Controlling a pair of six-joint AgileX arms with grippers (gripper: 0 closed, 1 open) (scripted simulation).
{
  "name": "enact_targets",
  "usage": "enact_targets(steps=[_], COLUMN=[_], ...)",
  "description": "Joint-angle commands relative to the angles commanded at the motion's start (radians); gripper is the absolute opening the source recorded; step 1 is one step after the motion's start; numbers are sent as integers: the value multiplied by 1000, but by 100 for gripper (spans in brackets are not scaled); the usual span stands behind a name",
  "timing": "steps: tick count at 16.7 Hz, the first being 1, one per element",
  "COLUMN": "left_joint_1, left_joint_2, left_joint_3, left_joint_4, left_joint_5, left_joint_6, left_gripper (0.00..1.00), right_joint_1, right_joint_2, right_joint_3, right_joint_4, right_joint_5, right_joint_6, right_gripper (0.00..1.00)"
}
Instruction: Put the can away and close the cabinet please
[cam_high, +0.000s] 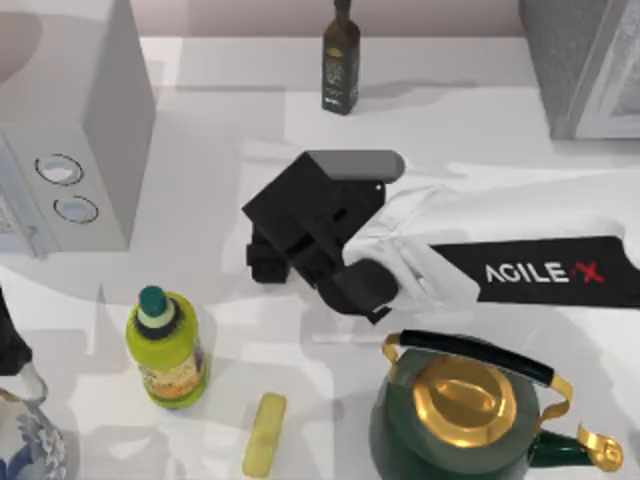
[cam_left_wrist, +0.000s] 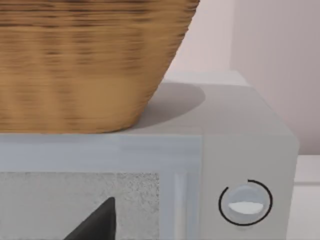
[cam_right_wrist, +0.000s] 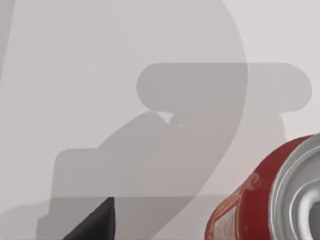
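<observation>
The red can (cam_right_wrist: 250, 210), with its silver top and white-and-yellow label, lies close under my right wrist camera, with white tabletop around it. In the top view my right gripper (cam_high: 272, 260) hangs over the middle of the table and covers the can there. The white arm reaches in from the right. The grey speckled cabinet (cam_high: 585, 65) stands at the back right corner, with its pale framed door on its right side. My left arm (cam_high: 8, 345) is parked at the table's left edge, and its camera faces the white box.
A white box with two round knobs (cam_high: 90, 130) stands back left with a wicker basket (cam_left_wrist: 85, 60) on top. A yellow-green bottle (cam_high: 167, 345), a yellow bar (cam_high: 265, 433), a green-and-gold kettle (cam_high: 465, 415), a dark bottle (cam_high: 341, 65) and a blue-white vase (cam_high: 25, 440) ring the centre.
</observation>
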Motion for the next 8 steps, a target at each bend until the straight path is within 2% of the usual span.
enact_targets(steps=[8], left_joint_1=[0], left_joint_2=[0], left_joint_3=[0], left_joint_4=[0], left_joint_5=[0], left_joint_6=[0], left_gripper=[100], right_joint_1=[-43], right_joint_2=[78], right_joint_3=[-16], right_joint_4=[113], right_joint_5=[-22], right_joint_6=[-40], right_gripper=[100])
